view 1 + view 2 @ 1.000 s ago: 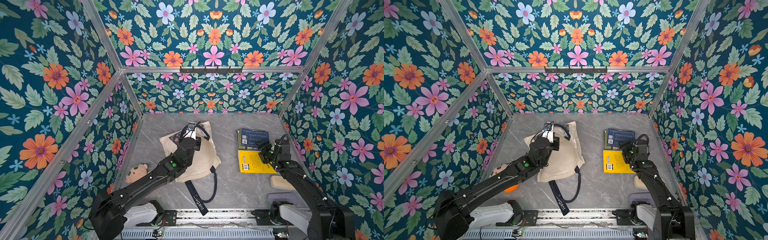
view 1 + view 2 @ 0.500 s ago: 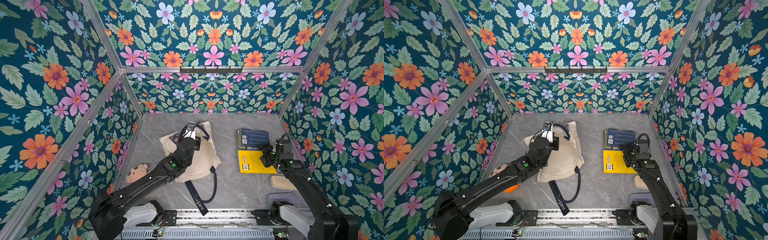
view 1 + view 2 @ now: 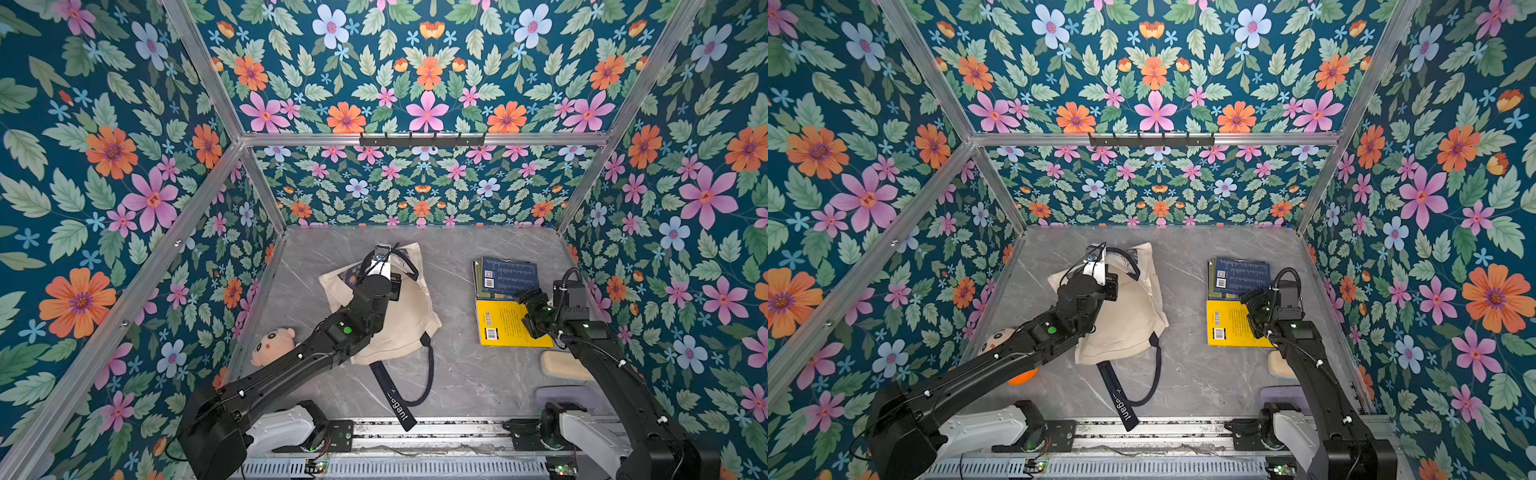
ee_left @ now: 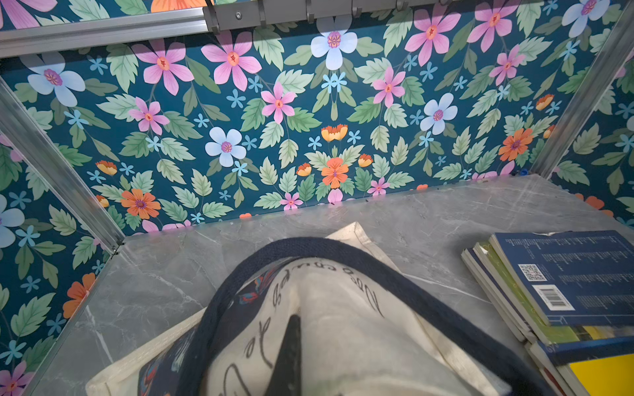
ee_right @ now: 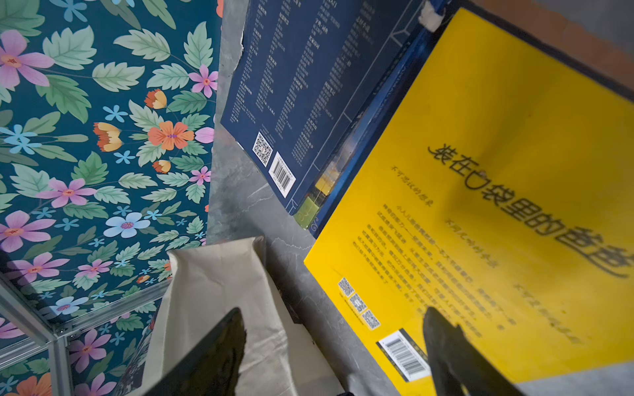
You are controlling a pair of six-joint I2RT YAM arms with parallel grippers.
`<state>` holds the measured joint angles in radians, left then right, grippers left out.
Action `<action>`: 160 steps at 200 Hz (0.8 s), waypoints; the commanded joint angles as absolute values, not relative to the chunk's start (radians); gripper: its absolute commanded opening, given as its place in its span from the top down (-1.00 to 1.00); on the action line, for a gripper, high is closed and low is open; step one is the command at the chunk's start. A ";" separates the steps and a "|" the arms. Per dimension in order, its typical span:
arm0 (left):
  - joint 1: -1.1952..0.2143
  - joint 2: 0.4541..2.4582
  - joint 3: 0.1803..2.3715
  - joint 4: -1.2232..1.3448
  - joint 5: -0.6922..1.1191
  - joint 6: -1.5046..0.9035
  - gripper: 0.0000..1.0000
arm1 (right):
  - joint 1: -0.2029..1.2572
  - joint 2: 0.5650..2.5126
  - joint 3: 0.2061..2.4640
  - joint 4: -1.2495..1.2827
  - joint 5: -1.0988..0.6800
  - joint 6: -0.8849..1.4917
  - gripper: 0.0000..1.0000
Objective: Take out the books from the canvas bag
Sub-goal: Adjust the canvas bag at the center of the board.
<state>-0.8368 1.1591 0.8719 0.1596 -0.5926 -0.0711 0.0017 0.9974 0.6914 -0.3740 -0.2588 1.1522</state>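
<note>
We're on the grey marbled table [image 3: 457, 374]. We've got a cream canvas bag [image 3: 409, 328] slumped left of centre, its navy strap [image 3: 398, 409] trailing to the front edge. Near the right edge sits a stack of dark blue books [image 3: 510, 275], with a yellow book [image 3: 500, 328] touching its near side. A plush doll [image 3: 274, 345] lies against the left edge, a beige pad [image 3: 561, 363] by the right.

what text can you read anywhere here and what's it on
"装在口袋里的爸爸": yellow book cover, right wrist view.
"legant": navy strap of the canvas bag; first letter unclear.
Too blurred or small: script on the bag, fine print and barcode numbers on the yellow book and the dark blue book.
</note>
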 commanded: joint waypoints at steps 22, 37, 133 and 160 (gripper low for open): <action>-0.836 1.150 0.882 0.198 -0.597 -0.067 1.00 | 0.003 0.966 0.668 -0.270 -0.324 1.116 -0.61; -0.837 1.150 0.882 0.198 -0.595 -0.068 1.00 | 0.012 0.916 0.638 -0.225 -0.313 1.099 -0.61; -0.835 1.215 0.952 0.127 -0.621 -0.088 1.00 | 0.358 0.873 0.591 -0.102 -0.212 0.986 -0.98; -0.833 1.239 1.009 0.072 -0.642 -0.114 1.00 | 0.422 0.838 0.536 0.019 -0.199 1.008 -0.98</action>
<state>-0.8352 1.2282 0.9676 0.0895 -0.6060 -0.0807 0.3790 0.8574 0.5648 -0.1135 -0.2211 1.0115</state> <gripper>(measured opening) 0.049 0.992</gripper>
